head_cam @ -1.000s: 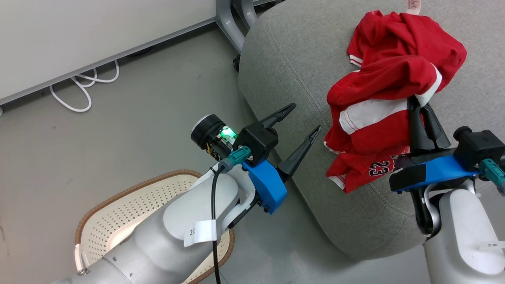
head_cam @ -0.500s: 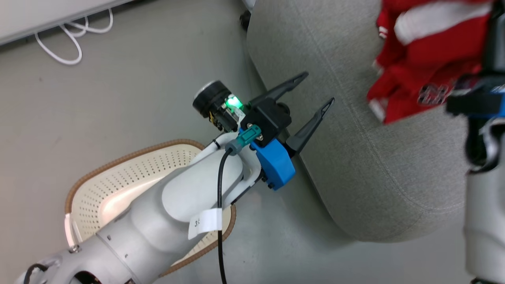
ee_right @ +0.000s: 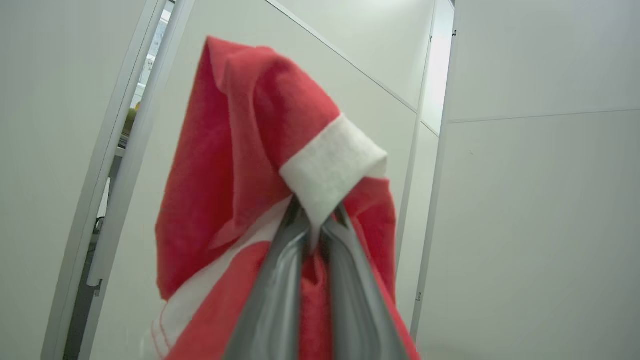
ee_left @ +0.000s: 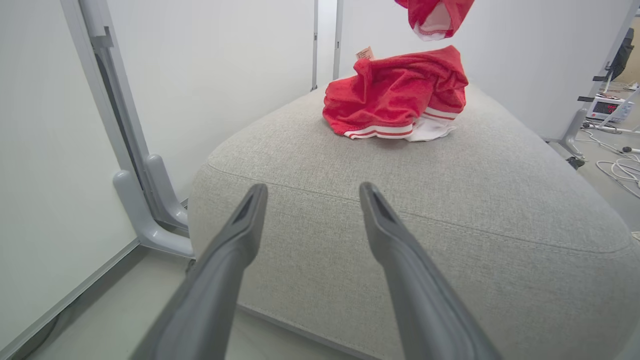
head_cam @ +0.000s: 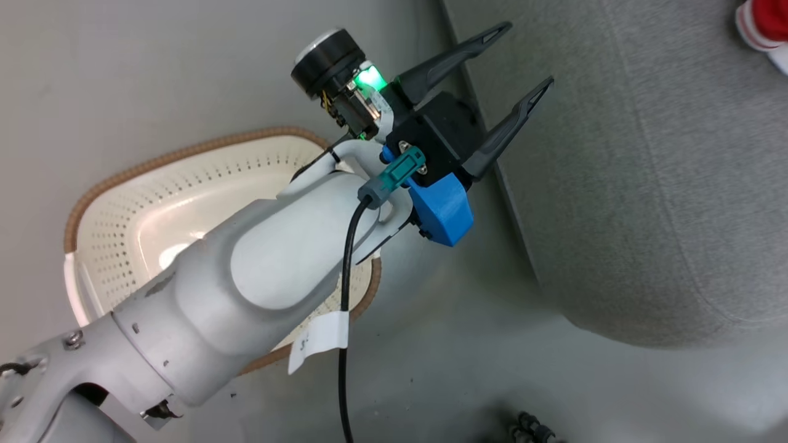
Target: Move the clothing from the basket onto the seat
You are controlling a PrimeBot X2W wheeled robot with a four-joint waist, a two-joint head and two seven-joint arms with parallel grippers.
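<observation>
My left gripper (head_cam: 523, 56) is open and empty, held above the floor between the basket (head_cam: 184, 151) and the seat (head_cam: 615, 154). The cream basket's perforated inside is bare where my forearm does not hide it. In the left wrist view the left gripper (ee_left: 312, 192) points at the grey seat (ee_left: 400, 210), where one red clothing piece (ee_left: 395, 100) lies crumpled. A second red piece (ee_left: 435, 15) hangs above it. My right gripper (ee_right: 312, 222) is shut on that red clothing (ee_right: 240, 125), pinching it just below a white trim band. A corner of red clothing (head_cam: 763, 18) shows top right.
White wall panels stand behind the seat, with a grey frame foot (ee_left: 145, 200) at its left. White cables (ee_left: 620, 170) and a small box with a red display (ee_left: 605, 106) lie on the floor to the right. Something dark (head_cam: 529, 427) sits on the floor near the bottom edge.
The head camera has swung down and left, so more of the basket shows and the clothing on the seat has slid to the top right corner. The left gripper stays open.
</observation>
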